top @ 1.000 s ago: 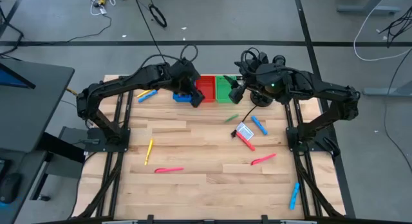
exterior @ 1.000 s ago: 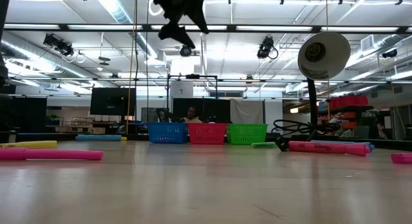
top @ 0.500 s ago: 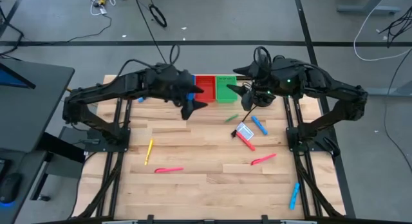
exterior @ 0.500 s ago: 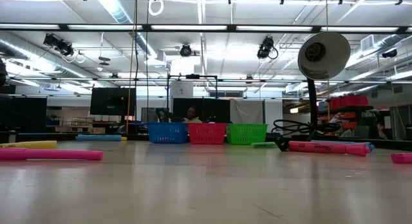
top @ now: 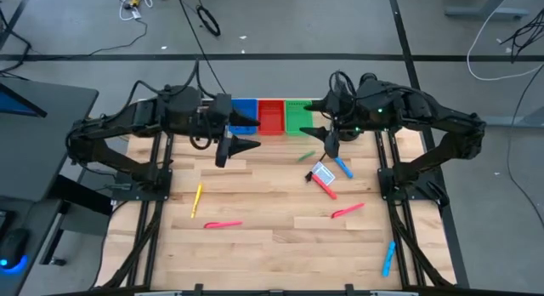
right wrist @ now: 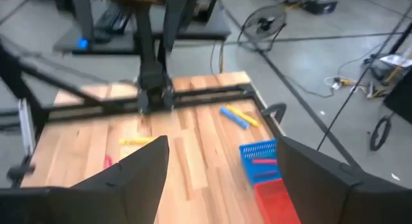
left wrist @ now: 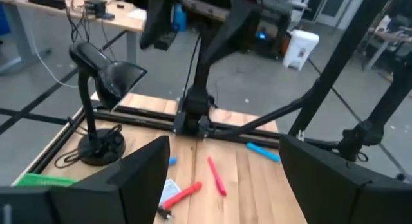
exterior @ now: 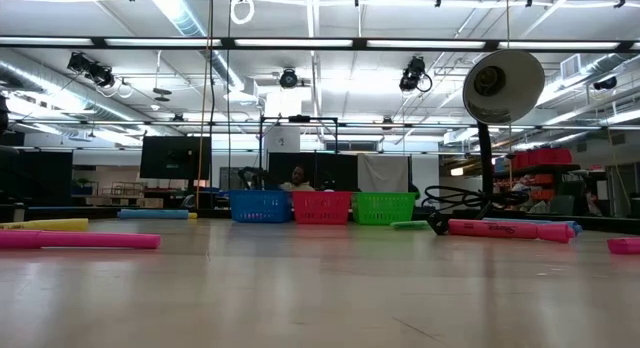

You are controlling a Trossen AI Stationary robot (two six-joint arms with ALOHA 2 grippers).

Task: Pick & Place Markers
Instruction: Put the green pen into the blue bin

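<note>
My 2 arms are both raised above the far half of the table, elbows bent outward. My left gripper (top: 231, 148) hangs with its fingers (left wrist: 138, 176) spread wide and nothing between them. My right gripper (top: 330, 143) points downward, its fingers (right wrist: 138, 172) likewise parted and empty.

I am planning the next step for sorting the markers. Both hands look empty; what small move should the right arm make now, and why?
Probably lower the right hand toward the green marker just below it. That hand is open and holds nothing, the marker lies loose on the table beside it, and the green bin is close behind. The left hand is open too, but no marker lies near it.
</note>
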